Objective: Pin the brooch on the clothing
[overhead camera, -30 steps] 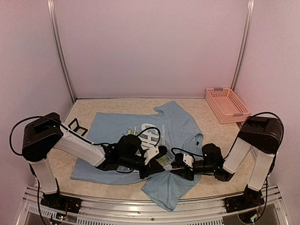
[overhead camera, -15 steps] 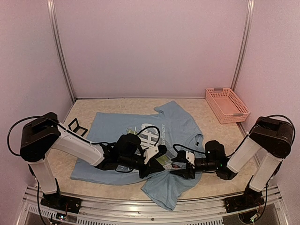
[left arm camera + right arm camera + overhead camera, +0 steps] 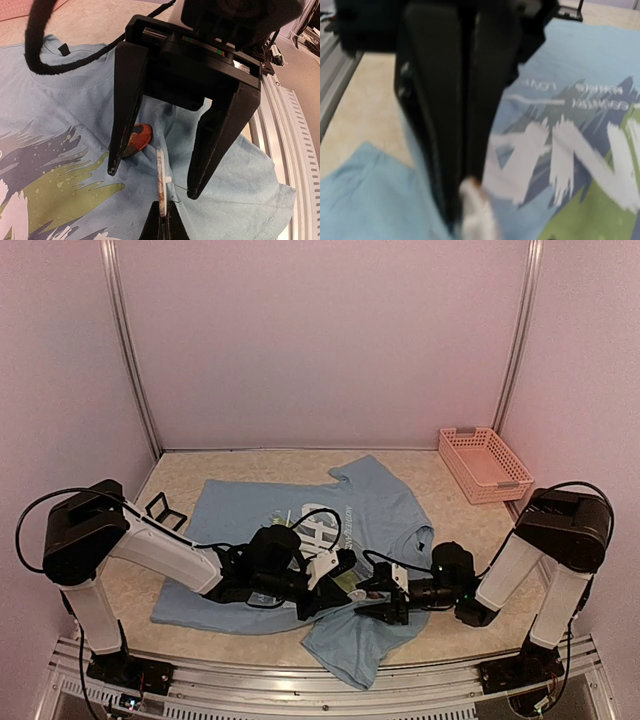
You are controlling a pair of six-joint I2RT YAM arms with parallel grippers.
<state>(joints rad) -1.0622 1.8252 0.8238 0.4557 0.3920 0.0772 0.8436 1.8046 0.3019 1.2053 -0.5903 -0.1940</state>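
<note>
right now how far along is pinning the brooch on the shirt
Done: light blue printed T-shirt lies spread, brooch picked up. In hand: left end effector is shut on the brooch, seen edge-on; right end effector hangs open above. Left: pinning it; no pin through fabric shows.

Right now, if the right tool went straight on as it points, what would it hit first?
Most likely the shut left tool, just ahead of the open right tool, low over the shirt; depth is unclear.
</note>
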